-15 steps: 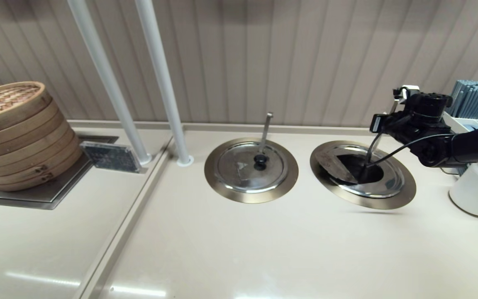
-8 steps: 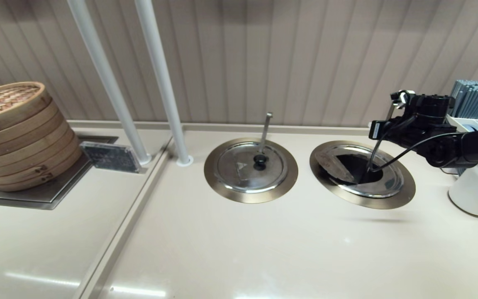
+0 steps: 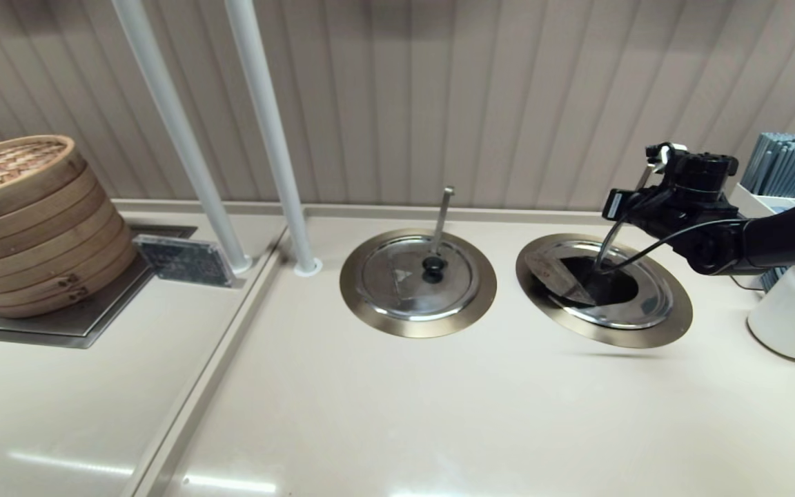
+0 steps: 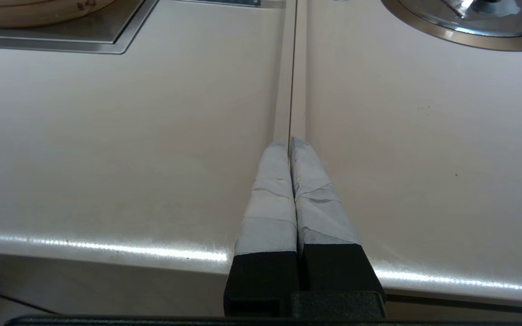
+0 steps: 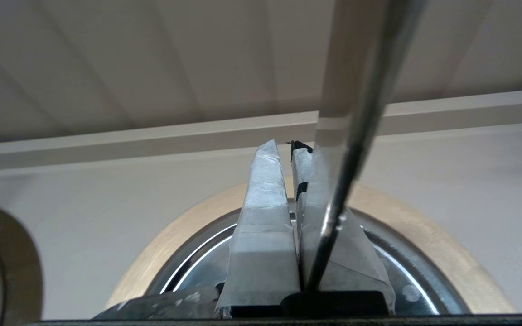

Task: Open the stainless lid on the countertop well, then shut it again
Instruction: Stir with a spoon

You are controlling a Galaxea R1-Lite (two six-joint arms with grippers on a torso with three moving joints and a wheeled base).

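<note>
The stainless lid (image 3: 640, 301) lies in the countertop well's brass ring (image 3: 646, 337) at the right. Its pale wedge panel (image 3: 555, 275) faces left; its middle looks dark under my arm, and I cannot make out the knob. The slanted ladle handle (image 3: 610, 231) rises from it. My right gripper (image 3: 617, 206) hovers above the lid's far side, shut on the ladle handle. In the right wrist view the right gripper (image 5: 283, 147) points at the back wall over the lid (image 5: 406, 271), and the handle (image 5: 360, 136) crosses one finger. My left gripper (image 4: 289, 141) is parked shut over the counter seam.
The twin lid (image 3: 404, 283) with an upright ladle handle sits left of the well. Two white poles (image 3: 273, 138) stand to its left. Stacked bamboo steamers (image 3: 25, 221) fill the far left. White containers (image 3: 791, 317) and a chopstick holder (image 3: 791, 162) crowd the right edge.
My right gripper has shifted slightly left and toward the wall above the lid. The ladle handle has leaned a little to the left with it.
</note>
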